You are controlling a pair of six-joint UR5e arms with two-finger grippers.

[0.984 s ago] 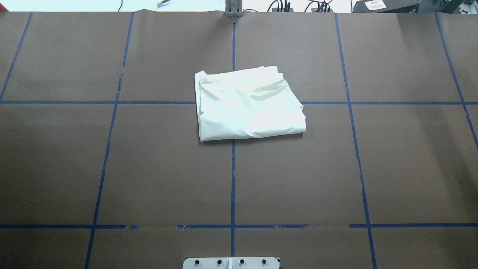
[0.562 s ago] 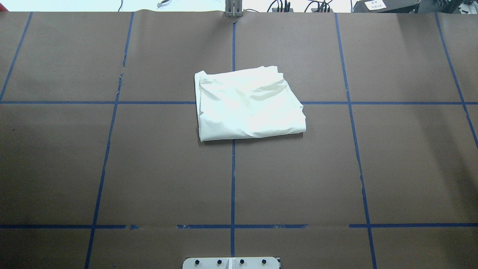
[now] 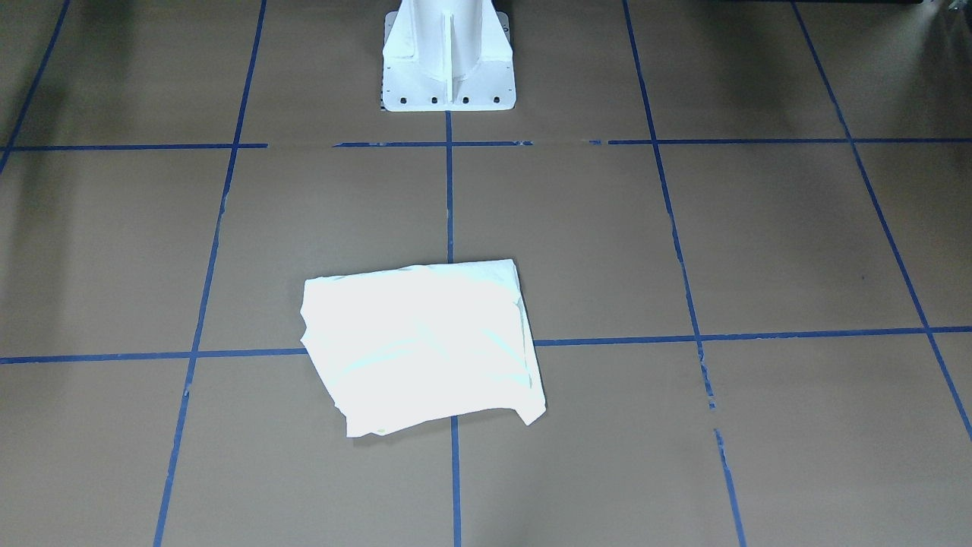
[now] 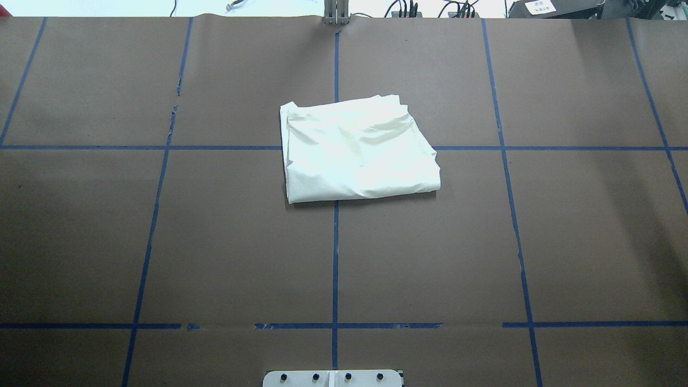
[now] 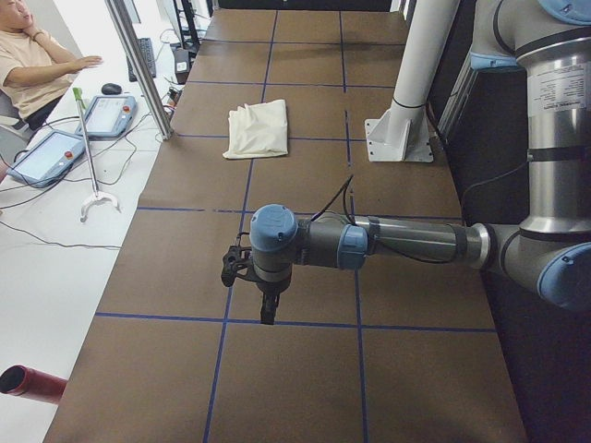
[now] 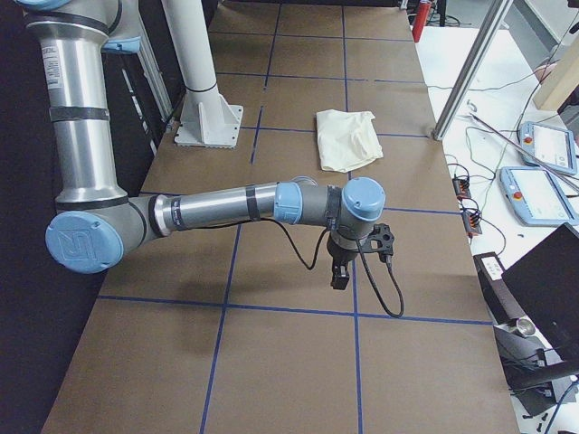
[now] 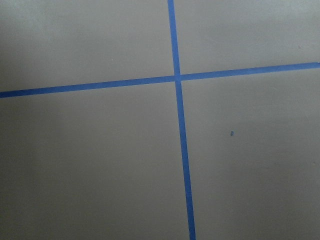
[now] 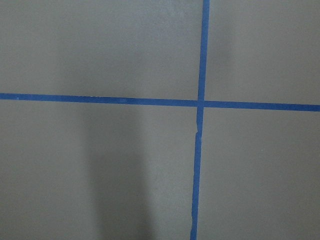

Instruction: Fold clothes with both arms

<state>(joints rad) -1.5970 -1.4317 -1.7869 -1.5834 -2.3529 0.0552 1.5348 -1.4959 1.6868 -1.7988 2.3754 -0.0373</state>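
The left gripper (image 5: 267, 317) points straight down above the table (image 4: 537, 242), far out from the white pedestal base (image 5: 399, 138) toward the robot's left end. It shows only in the side view, so I cannot tell whether its fingers are spread or pressed together. The right gripper (image 6: 339, 282) hangs the same way well out from the pedestal base on the robot's right side, and its state cannot be told either. Each forearm lies level above the brown surface, and neither gripper touches anything. Both wrist cameras show only bare brown paper and a crossing of blue tape lines (image 7: 177, 77). The shirt (image 4: 357, 153), folded into a rough cream rectangle with a few creases across the top, lies flat on the table straight out in front of the pedestal base. It straddles the tape line that runs from the base and sits slightly toward the robot's right of it, well apart from both grippers.
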